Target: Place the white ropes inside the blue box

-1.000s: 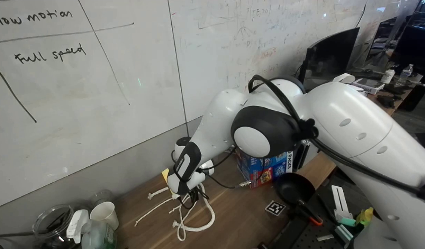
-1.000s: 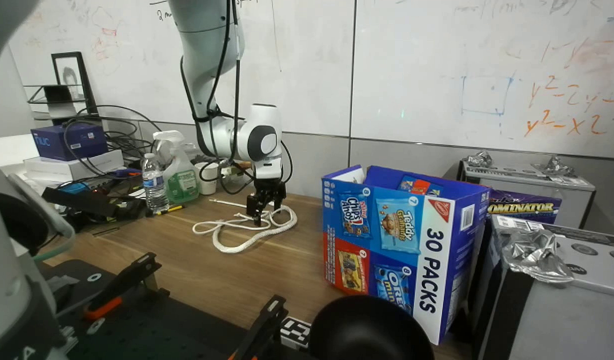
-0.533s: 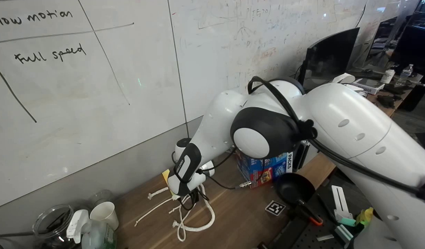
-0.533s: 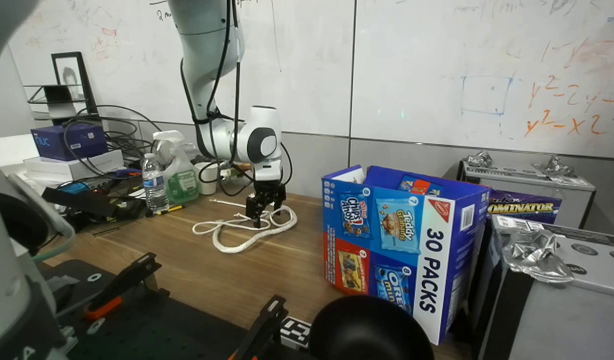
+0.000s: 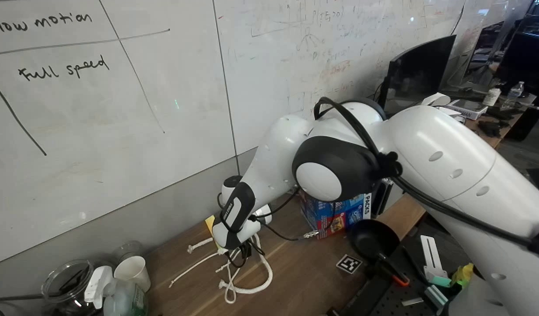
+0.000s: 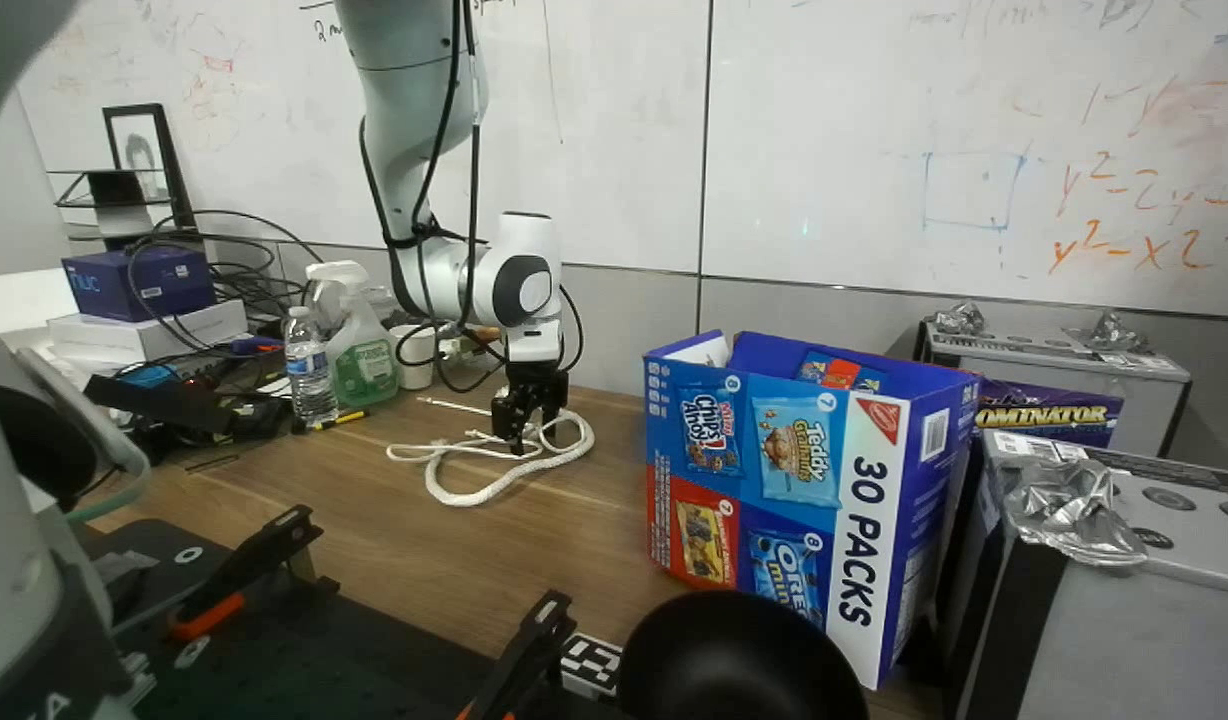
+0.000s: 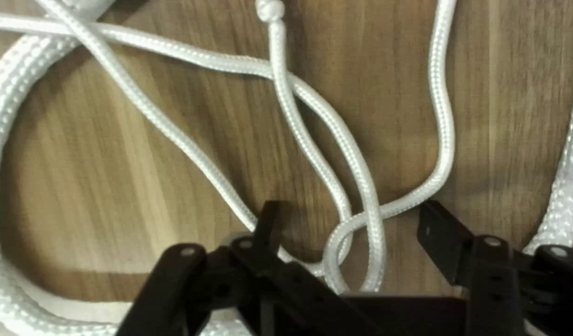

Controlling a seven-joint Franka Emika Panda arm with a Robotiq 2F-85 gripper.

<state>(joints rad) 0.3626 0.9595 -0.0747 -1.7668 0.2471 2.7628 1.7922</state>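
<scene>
Gripper (image 7: 351, 221): fingers (image 7: 443, 240) apart, white ropes (image 7: 376, 228) between them (strands cut off in wrist view; contact unclear). Tabletop (image 6: 584, 540) stretches between ropes and open-topped blue box (image 6: 809, 495).

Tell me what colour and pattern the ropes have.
The ropes are white with a braided weave; it shows best in the wrist view.

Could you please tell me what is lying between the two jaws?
In the wrist view, the thin ropes show there, crossing and looping. Whether the open jaws reach around them, I cannot tell.
</scene>
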